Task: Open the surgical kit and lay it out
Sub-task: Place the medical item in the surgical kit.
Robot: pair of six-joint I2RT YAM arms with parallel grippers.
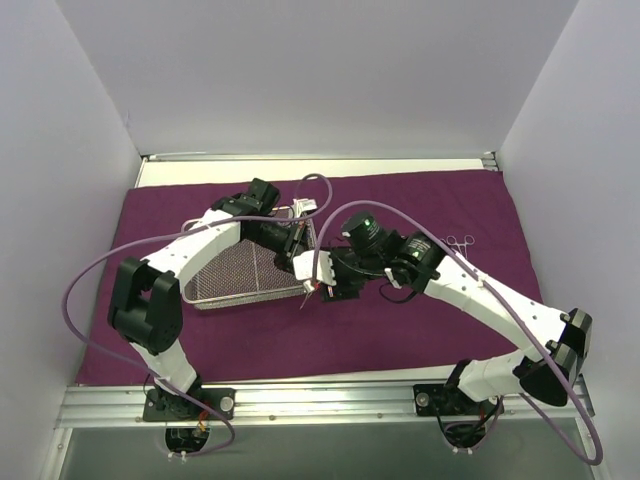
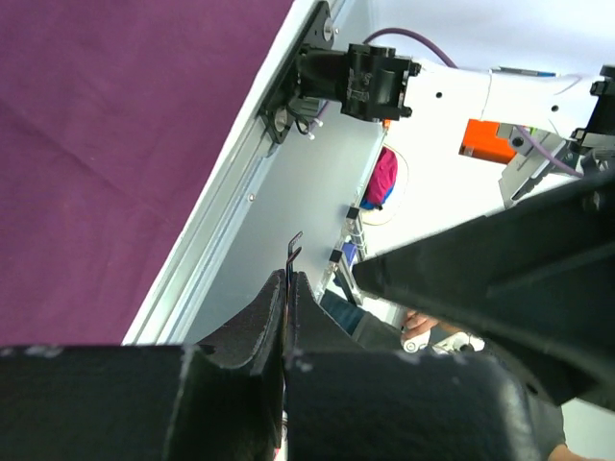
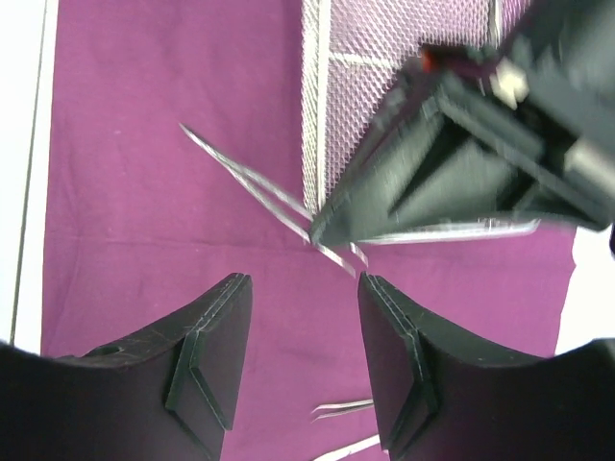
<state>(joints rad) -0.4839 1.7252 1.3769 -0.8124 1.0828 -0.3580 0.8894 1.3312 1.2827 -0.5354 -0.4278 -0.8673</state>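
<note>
Hanging past the near-right corner of the wire-mesh tray (image 1: 240, 275), the L gripper (image 2: 288, 288) was pinched fully shut on a pair of thin steel forceps (image 3: 240, 168). The grip sat partway along the shaft, with a short tip poking out beyond the pads in the L wrist view.

In the R wrist view the forceps slanted across the purple cloth (image 1: 420, 310), alongside the tray's outer wall, two slim blades showing.

R gripper (image 3: 303, 336) was facing it, fingers (image 3: 216, 355) roughly half open, nothing between them. The forceps lay just ahead of the fingertips, near end close by the tip of one pad. Couldn't tell if it touched.

Two more steel tips (image 3: 341, 408) lay on the cloth under the R gripper. A ring-handled instrument (image 1: 460, 241) sat apart on the cloth to the R; scissors or clamp, too small to tell.
</note>
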